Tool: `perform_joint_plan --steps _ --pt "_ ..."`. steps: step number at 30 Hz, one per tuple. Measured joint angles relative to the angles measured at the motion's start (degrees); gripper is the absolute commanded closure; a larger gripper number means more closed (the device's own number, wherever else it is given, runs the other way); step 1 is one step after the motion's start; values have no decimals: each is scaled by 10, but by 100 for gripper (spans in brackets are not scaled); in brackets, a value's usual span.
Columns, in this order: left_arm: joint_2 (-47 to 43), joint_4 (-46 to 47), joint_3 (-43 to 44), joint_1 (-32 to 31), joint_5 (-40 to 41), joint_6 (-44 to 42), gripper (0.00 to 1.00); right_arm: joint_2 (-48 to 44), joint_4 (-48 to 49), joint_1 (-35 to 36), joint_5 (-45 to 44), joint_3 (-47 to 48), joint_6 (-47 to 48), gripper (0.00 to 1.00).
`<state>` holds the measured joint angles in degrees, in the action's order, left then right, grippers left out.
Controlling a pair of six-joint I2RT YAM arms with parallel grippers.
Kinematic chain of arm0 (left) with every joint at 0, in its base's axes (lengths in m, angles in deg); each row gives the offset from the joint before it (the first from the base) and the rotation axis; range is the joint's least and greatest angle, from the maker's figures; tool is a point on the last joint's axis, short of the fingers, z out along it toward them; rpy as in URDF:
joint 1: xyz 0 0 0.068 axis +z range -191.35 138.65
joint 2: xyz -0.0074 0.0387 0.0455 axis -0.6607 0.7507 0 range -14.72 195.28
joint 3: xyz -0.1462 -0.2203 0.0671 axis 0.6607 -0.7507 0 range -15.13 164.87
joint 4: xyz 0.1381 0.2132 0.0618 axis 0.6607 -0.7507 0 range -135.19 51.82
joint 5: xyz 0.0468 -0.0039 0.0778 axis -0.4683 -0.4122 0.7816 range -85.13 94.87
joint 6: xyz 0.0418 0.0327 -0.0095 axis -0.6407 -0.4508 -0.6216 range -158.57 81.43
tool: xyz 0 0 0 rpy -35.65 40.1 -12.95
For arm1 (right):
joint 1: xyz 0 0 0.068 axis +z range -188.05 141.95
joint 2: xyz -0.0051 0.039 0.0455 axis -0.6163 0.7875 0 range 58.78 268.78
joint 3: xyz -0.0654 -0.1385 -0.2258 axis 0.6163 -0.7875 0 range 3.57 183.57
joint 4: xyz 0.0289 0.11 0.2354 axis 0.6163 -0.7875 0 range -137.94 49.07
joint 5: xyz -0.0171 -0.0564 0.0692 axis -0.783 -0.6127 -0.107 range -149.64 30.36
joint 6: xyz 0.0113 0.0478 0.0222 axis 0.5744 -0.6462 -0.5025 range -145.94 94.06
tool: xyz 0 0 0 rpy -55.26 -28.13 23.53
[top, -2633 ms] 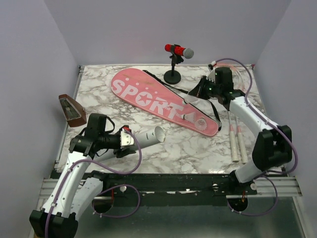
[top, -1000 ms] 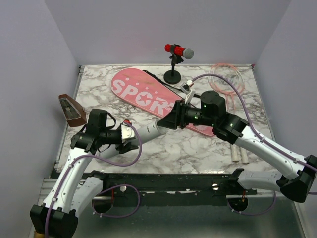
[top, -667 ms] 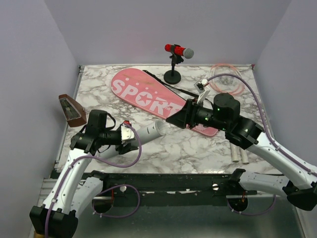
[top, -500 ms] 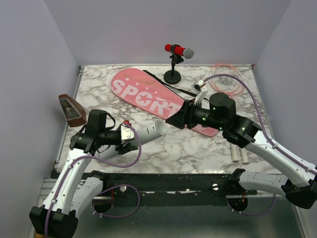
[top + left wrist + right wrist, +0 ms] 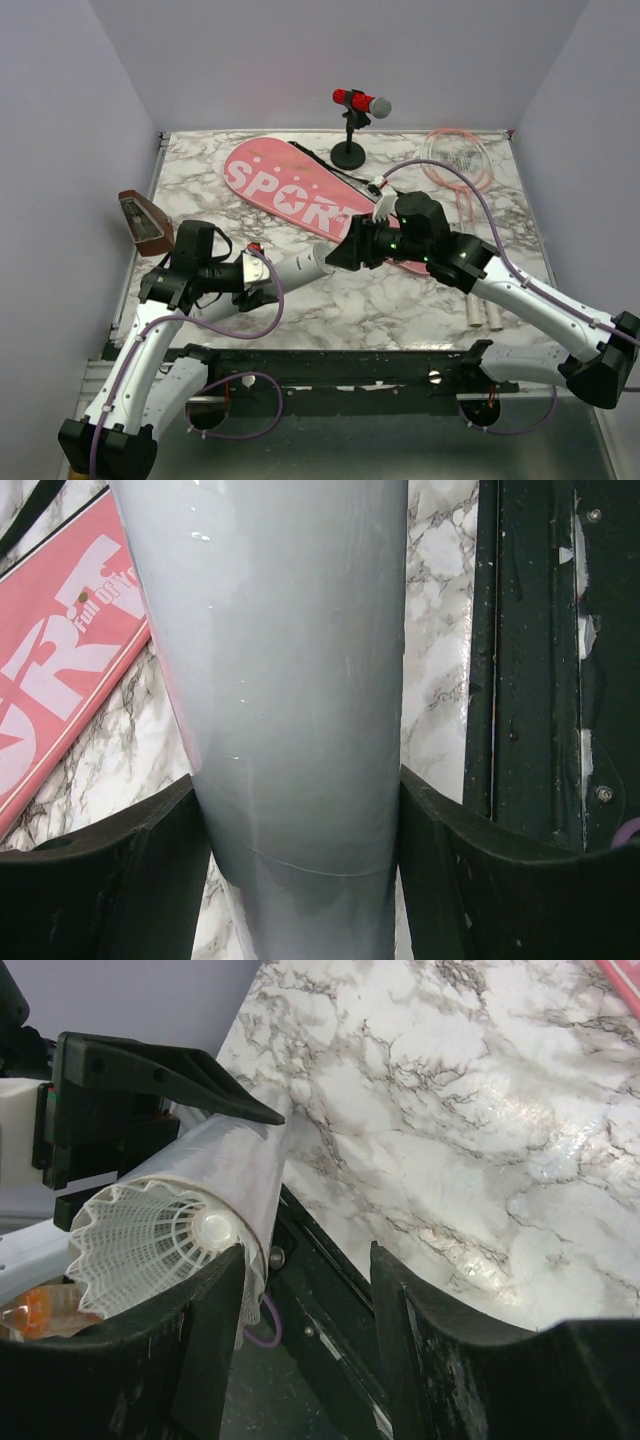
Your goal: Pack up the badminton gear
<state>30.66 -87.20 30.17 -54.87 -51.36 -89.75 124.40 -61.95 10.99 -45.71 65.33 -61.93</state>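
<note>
Marble-look table (image 5: 400,300) w/ pink bag (image 5: 270,180), lavender walls (image 5: 250,60) 3 sides.

From above you can see most of the far end of the white tube (image 5: 300,266); the right gripper (image 5: 342,255) only reaches its rim, and covers the narrow end of the pink bag (image 5: 290,190); the right arm (image 5: 530,295) crosses the rackets' (image 5: 457,160) shafts; the left wrist view crops the bag's lettering to "RT".
</note>
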Motion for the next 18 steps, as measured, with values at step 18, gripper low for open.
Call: perform_joint_plan --steps 18 --pt "0 -3 0 -1 -2 0 46 56 62 16 46 -10 -15 30"
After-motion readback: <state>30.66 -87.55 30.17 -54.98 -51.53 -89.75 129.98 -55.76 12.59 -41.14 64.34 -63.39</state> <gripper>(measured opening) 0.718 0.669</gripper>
